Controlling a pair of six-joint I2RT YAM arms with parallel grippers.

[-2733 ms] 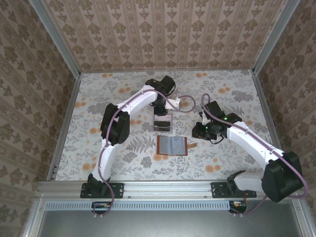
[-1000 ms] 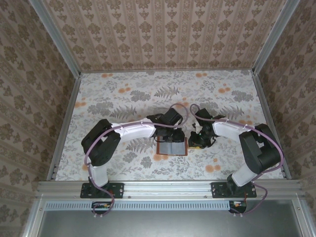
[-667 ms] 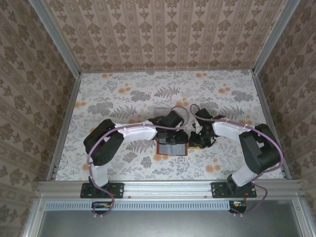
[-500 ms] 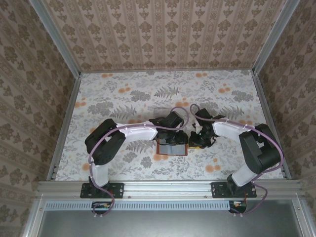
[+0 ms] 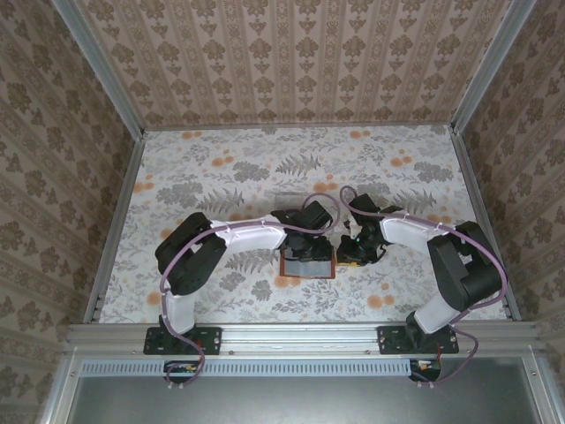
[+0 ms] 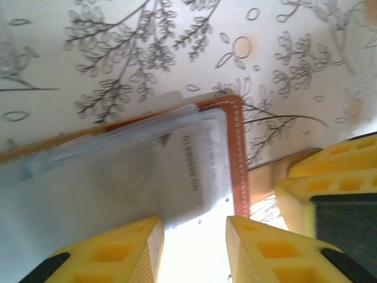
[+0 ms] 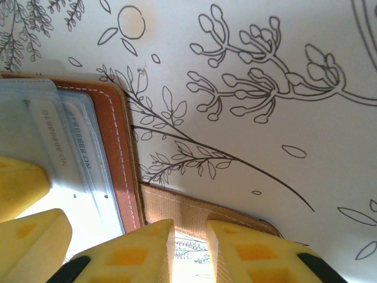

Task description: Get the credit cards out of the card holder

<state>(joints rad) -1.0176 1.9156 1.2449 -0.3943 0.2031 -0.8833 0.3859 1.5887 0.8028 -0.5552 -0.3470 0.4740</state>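
Two grippers work the open card holder [image 5: 305, 268], centre frame. Left gripper [image 6: 191, 247], jaws narrowly parted, straddles a pocketed credit card [image 6: 188, 166]; next it should pinch and slide it out. Right gripper [image 7: 188, 250], nearly closed, presses the strap tab [image 7: 194, 215]; grip unclear.

The left arm [image 5: 243, 234] and the right arm [image 5: 413, 231] are both made of smooth white links between bulky black joint housings [image 5: 190, 256]. Each arm stands on a flat black base plate [image 5: 181, 339] at the near edge, and a thin purple cable [image 5: 320, 204] follows each arm in loose loops. The left gripper [image 6: 192, 227] and the right gripper [image 7: 189, 229] have blocky bright yellow fingers [image 6: 118, 256] with square recessed pockets and black slots near the root, and one finger has a dark grey pad [image 6: 347, 221] on it.
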